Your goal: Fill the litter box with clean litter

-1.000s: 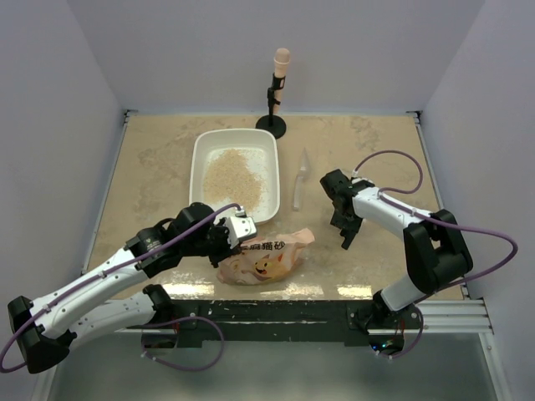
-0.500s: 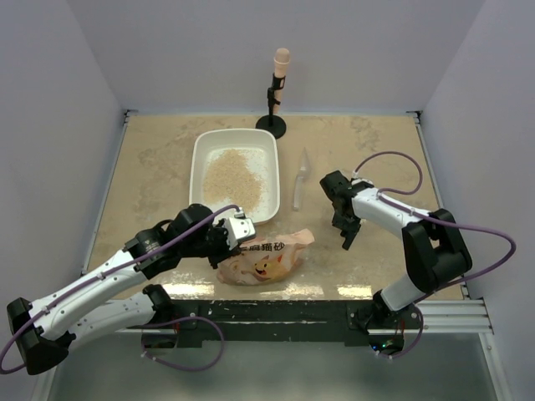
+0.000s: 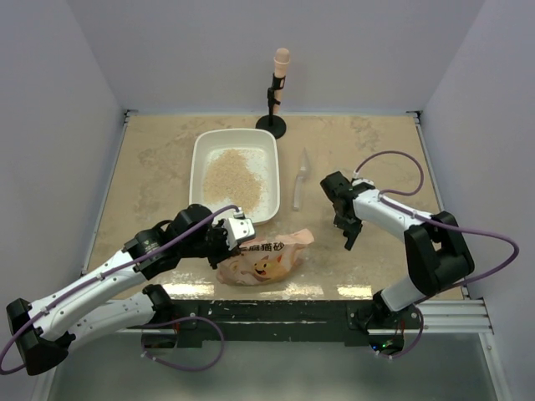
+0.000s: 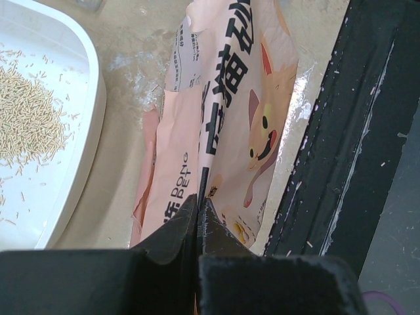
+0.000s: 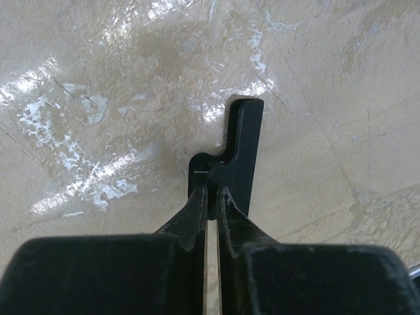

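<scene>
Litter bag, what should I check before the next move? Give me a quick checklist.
1. Litter box upright, open side up: ok.
2. Clean litter covers the floor: not ok, bare patches.
3. Litter bag clear of the box: ok, lies beside it.
4. Left hand grips the bag: ok, shut on its edge.
5. Right hand free: not ok, shut on a black object.

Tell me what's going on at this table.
The left pincer is shut on the edge of the pink litter bag, which lies on the tabletop beside the white litter box. The box already holds a thin spread of clean litter. The right pincer is shut on a black object at the tabletop. A clear scoop lies untouched right of the box.
</scene>
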Tool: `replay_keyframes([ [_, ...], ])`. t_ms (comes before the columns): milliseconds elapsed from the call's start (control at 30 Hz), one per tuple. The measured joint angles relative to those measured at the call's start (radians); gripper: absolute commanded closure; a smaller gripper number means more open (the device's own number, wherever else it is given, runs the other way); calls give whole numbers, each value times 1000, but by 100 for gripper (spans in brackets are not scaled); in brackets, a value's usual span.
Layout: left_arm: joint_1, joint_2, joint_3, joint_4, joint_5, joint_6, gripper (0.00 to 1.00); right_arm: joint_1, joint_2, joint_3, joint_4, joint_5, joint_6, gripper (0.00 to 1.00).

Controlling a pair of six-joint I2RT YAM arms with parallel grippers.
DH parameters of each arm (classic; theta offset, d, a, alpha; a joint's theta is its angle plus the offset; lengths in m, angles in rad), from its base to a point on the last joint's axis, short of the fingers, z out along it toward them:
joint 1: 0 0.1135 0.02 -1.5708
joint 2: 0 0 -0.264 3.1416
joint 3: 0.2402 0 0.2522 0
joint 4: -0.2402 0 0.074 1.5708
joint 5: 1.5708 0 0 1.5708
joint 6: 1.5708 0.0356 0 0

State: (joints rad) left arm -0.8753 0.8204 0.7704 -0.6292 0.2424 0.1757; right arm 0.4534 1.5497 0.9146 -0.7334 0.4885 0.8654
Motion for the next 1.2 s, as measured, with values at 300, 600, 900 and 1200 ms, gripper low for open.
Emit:
replay_keyframes([
  [300, 0, 2, 0, 10, 1, 0, 76, -2, -151, 16, -57, -4, -16, 100],
  [600, 0, 6, 52, 99, 36, -5, 35, -2, -410, 90, -123, -18, -92, 100],
  [900, 0, 84, 295, 120, 80, -112, 0, -2, -611, 255, -123, -189, -248, 100],
  [1200, 0, 118, 362, 249, 132, -423, 0, -2, -747, 328, 2, -618, -397, 100],
])
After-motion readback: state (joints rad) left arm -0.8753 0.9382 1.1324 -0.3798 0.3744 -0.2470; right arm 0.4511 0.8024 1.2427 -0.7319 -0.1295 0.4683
